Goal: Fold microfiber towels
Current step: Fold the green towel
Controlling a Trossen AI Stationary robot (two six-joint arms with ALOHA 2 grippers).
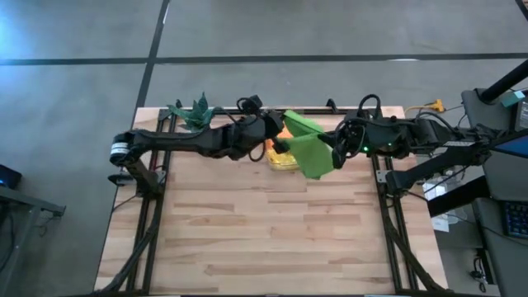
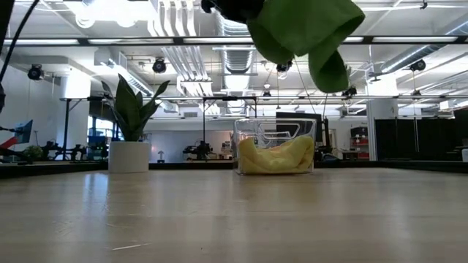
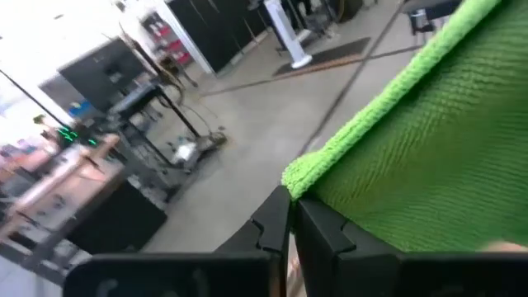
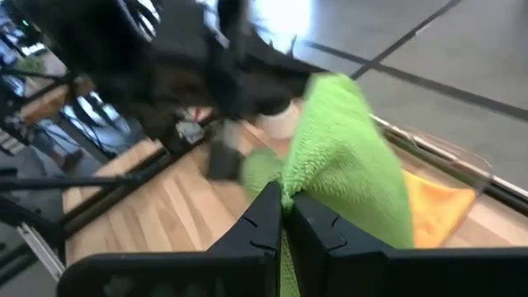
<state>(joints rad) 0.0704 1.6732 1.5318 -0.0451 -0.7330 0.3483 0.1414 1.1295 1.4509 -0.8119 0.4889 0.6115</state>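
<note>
**Green towel held up between both hands**

Lime green towel [image 1: 310, 148] hangs in the air, above the far edge, bunched and drooping, looped microfiber texture visible. Left hand [image 3: 290, 216] pinched shut on one hemmed corner; right hand [image 4: 286, 216] clamped on another edge. Below it, the clear bin [image 2: 276, 146] holds a crumpled yellow towel [image 2: 275, 158] with an orange towel [image 4: 437, 210]. Potted plant [image 2: 130, 128] at far left.

An open industrial lab — exposed ceiling ducts [image 2: 183, 44], concrete floor [image 1: 330, 33], rigs and workbenches [image 3: 66, 177] beyond.
</note>
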